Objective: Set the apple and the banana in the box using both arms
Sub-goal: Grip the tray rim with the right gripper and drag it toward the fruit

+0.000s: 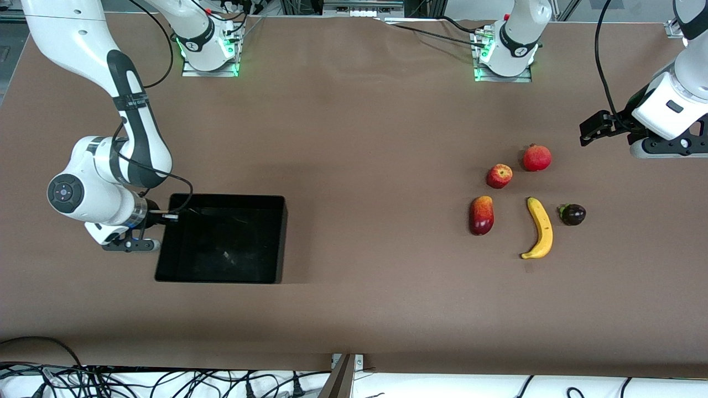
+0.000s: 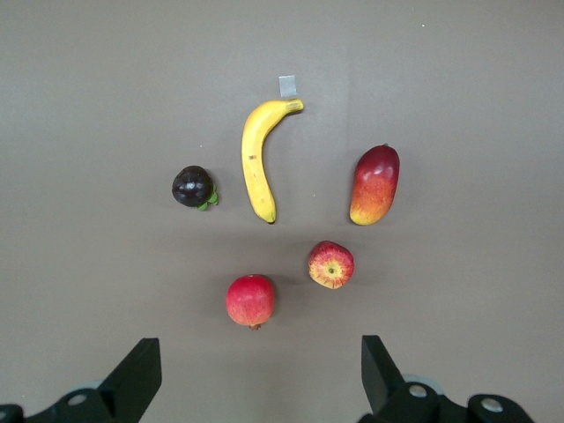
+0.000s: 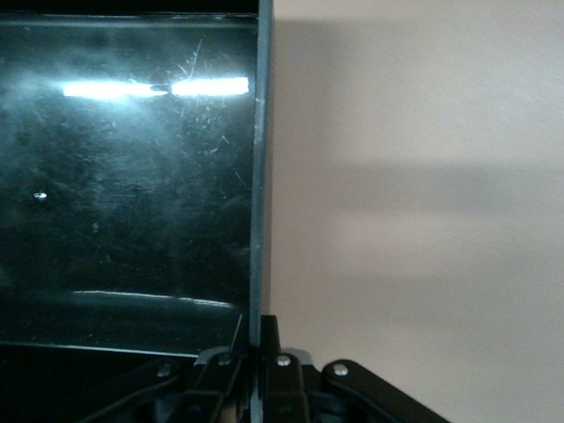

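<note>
Box empty | apple, banana on table, untouched | left pincer wide above fruit | right pincer pinching box wall

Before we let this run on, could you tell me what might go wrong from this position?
The right pincer is shut on the box wall, so any pull could drag or tip it. The apple sits close beside a plain red fruit, so the open left pincer, above the fruits, might take the wrong one. The box lies far from the banana.
</note>
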You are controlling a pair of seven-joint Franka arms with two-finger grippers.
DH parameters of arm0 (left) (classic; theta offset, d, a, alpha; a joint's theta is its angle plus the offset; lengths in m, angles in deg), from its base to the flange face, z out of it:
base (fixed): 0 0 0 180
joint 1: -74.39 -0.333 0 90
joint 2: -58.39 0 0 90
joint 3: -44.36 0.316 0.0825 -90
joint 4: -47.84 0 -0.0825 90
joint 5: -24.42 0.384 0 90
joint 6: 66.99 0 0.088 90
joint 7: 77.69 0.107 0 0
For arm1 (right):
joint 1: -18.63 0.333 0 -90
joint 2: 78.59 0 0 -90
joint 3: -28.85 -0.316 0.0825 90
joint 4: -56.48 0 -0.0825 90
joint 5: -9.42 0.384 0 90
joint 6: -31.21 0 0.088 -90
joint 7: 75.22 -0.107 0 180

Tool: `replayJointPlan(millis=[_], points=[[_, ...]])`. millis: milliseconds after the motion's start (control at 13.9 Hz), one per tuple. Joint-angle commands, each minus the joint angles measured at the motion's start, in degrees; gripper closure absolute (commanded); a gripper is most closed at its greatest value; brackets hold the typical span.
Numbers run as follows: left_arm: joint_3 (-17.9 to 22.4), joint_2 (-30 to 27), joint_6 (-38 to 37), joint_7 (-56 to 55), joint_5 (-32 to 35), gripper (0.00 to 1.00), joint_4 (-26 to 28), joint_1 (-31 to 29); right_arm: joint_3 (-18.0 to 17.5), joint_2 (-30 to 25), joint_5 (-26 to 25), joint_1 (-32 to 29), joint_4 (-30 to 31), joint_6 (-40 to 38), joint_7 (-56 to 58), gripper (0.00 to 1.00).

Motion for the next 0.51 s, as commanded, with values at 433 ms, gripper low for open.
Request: replayJointPlan(millis=[433], points=[[0.0,-0.4,-2.2,1.5,-0.8,0.0,-0.8,-0.3,-4.2,2.6,1.4,17.3,-13.3,-10.0,-22.9,1.0]])
